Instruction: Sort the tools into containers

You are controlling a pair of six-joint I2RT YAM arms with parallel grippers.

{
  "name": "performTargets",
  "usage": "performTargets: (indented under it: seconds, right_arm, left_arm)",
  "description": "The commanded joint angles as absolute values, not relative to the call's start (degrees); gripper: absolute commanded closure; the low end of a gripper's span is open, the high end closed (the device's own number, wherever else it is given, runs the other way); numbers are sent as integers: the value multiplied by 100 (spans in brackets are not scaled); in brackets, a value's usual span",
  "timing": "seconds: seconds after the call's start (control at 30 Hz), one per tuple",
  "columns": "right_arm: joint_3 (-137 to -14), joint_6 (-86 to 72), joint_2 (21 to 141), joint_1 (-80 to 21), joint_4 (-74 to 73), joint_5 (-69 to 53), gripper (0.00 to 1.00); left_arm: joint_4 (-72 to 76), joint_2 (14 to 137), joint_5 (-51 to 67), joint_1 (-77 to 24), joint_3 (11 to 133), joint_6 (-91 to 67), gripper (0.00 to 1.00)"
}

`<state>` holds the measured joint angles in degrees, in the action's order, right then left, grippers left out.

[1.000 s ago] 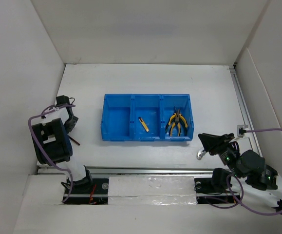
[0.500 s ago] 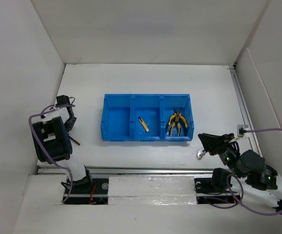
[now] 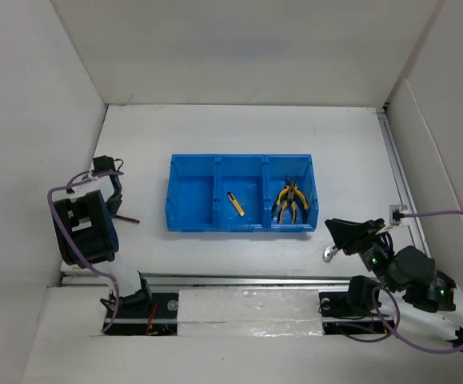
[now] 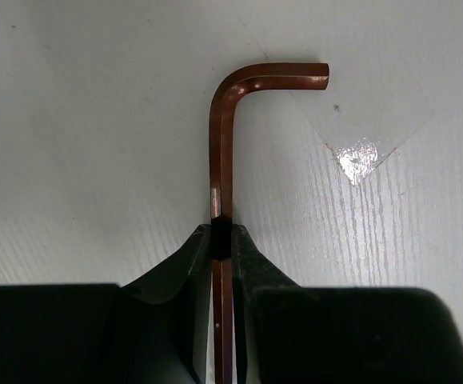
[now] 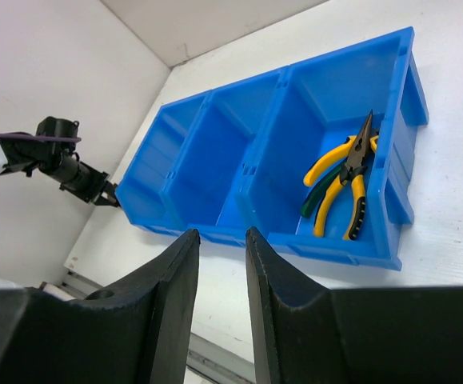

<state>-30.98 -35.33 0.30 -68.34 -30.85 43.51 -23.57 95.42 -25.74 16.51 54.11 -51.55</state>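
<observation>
A dark brownish L-shaped hex key (image 4: 221,144) lies low over the white table, its short leg pointing right. My left gripper (image 4: 221,240) is shut on its long shank. From above, that gripper (image 3: 117,210) is left of the blue three-compartment tray (image 3: 243,156), with the hex key (image 3: 129,218) sticking out toward the tray. Yellow- and green-handled pliers (image 3: 289,202) lie in the right compartment. A short yellow-and-black tool (image 3: 236,205) lies in the middle one. My right gripper (image 5: 221,234) hovers open and empty, near the tray's (image 5: 215,160) front; the pliers (image 5: 343,180) show beyond it.
A small silver piece (image 3: 329,254) shows on the table just below my right gripper (image 3: 339,232). The tray's left compartment (image 3: 191,196) holds nothing. White walls close in the table on the left, back and right. A metal rail runs along the near edge.
My left gripper has closed on the hex key, which has shifted up and swung from slanted to pointing toward the tray. The right arm has not moved.
</observation>
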Motion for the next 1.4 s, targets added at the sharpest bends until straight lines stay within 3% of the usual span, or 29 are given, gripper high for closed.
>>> performTargets:
  seconds: [0.0, 0.6, 1.07, 1.2, 1.37]
  right_arm:
    - [-3111, -3437, -1274, -6873, -2856, 4368, 65]
    - [-3120, -3410, -1275, -6873, -2839, 4307, 65]
    - [-3120, -3419, -1275, -6873, -2848, 4351, 65]
    - [-3120, -3419, -1283, -6873, -2848, 4359, 65]
    - [-3120, -3401, -1283, -6873, -2848, 4342, 65]
  left_arm:
    - [-3005, 9598, -2478, 1521, 5475, -5256, 100]
    - [-4386, 8956, -3621, 624, 7250, -5520, 100]
    - [-4307, 8437, -3174, -1818, 9307, -3948, 100]
    - [-4044, 8402, -3314, -2793, 9080, -3754, 100]
    - [-3570, 8350, -3016, -3217, 8580, -3253, 100]
